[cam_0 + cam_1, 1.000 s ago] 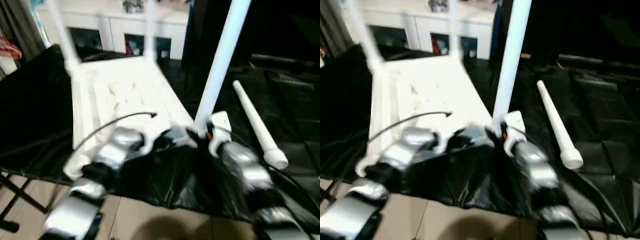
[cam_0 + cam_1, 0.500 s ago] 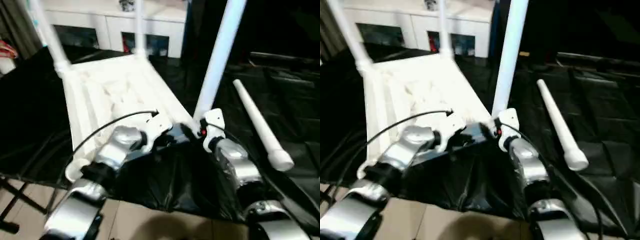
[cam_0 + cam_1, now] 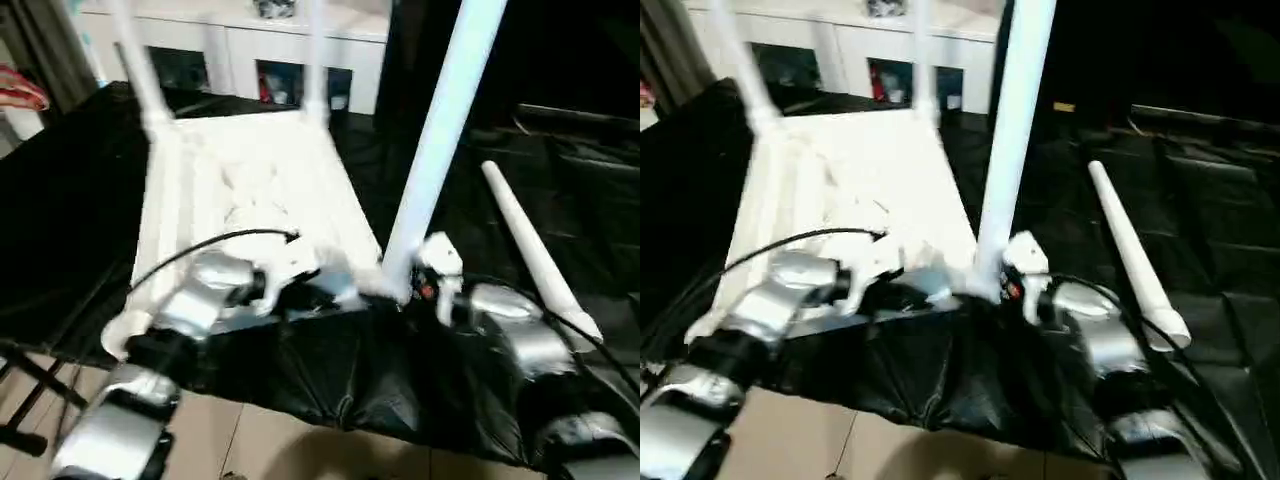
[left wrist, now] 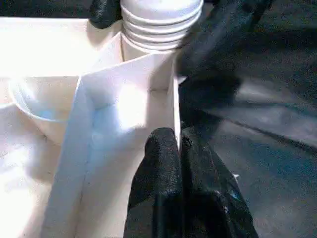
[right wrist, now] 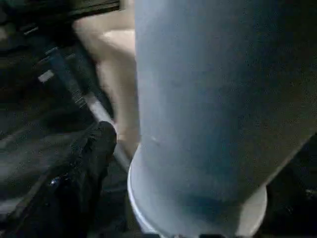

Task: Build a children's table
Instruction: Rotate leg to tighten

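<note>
Children's table [image 3: 250, 190] lies upside down on the black-draped worktop [image 3: 80, 200], ribbed underside up. Three legs stand in corner sockets: two at the far corners, far-left leg [image 3: 135, 65] and far-right leg [image 3: 312, 60], plus the near-right leg [image 3: 435, 150] rising between the two arms. Fourth leg [image 3: 535, 255] is loose — flat on the black cloth to the right, well apart from the tabletop. So by my read roughly three quarters done; what's left is seating that last leg in the near-left corner, then flipping the table upright. Can't tell from here how fully the near-right leg is seated; the left wrist view shows its ridged base sitting in the socket. Left gripper [image 4: 181, 144]: jaws closed on the tabletop's edge wall just beside that socket, pinching it between the fingers. Right gripper [image 3: 410, 290]: at the foot of the near-right leg, jaws spread wide around the tube; one finger [image 5: 94, 148] shows just beside the leg — whether it touches I can't tell.
</note>
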You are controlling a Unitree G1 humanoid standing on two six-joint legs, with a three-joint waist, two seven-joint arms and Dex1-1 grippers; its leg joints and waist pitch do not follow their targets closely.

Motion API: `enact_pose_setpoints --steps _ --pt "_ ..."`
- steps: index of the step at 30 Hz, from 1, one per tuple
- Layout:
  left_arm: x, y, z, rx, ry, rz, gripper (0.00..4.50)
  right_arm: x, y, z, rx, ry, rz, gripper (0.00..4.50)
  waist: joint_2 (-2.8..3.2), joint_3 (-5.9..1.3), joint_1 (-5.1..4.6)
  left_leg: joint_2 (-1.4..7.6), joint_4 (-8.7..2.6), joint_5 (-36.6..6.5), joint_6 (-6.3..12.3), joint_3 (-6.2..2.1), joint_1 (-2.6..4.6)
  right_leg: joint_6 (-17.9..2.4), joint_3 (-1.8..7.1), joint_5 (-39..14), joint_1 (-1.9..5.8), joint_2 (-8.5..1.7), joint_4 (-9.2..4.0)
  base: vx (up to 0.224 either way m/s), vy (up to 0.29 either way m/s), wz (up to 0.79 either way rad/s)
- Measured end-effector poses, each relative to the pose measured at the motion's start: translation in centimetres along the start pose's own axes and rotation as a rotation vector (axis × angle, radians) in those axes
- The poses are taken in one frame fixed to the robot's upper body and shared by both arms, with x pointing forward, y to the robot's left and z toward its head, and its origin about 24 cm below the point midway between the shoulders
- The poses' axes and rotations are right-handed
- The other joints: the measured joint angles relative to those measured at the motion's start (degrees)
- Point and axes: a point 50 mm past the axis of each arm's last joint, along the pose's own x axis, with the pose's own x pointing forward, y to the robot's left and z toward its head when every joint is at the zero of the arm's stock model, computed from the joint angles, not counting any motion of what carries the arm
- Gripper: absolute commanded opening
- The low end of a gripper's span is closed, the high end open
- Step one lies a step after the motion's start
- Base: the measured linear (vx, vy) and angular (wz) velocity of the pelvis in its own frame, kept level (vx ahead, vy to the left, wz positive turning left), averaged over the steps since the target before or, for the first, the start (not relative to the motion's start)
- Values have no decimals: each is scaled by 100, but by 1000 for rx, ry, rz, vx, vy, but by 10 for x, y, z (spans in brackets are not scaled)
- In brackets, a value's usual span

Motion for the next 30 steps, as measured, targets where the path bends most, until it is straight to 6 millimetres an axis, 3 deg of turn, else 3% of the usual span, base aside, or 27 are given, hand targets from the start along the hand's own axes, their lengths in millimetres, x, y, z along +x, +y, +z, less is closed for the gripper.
enact_pose_setpoints --steps 3,6,7,14,19,23,27,30 --pt "-5 -2 -2 10 8 -36 0 -3 6 1 -1 19 81 368 -1 0 78 3 2 0 -1 2 6 0 0 0 0 -1 6 0 0 0" --pt "-8 -3 -4 14 15 -72 0 -6 10 0 2 30 120 368 -1 0 100 6 2 0 -1 7 7 0 4 0 0 -2 5 0 0 0" --pt "-9 -4 -5 18 18 -83 0 -6 11 0 5 33 137 349 -1 0 109 5 3 0 -1 7 6 0 5 0 2 -2 6 0 0 0" --pt "-11 -5 -5 29 21 -105 0 -7 13 1 20 41 148 288 -1 0 125 5 6 1 -1 6 2 2 4 -1 2 -2 6 0 0 0" --pt "-10 -4 -6 17 17 -77 0 -5 12 0 47 27 106 275 -7 -1 121 5 6 1 -2 6 1 3 5 -1 8 -2 8 0 0 0" --pt "1 5 -4 -23 8 72 0 6 1 -4 111 -21 -138 274 -27 -10 41 2 6 1 -4 4 11 30 6 -16 24 -2 8 0 0 0" --pt "27 13 9 -71 -2 222 0 20 -17 -5 202 -59 -472 272 -32 -9 -82 -6 7 1 -4 -7 11 35 4 -17 18 -4 -8 0 0 0" --pt "39 15 14 -91 -7 299 0 29 -24 -3 235 -55 -630 272 -29 -10 -108 -9 1 1 -4 -8 10 36 4 -17 17 -4 -9 0 0 0"
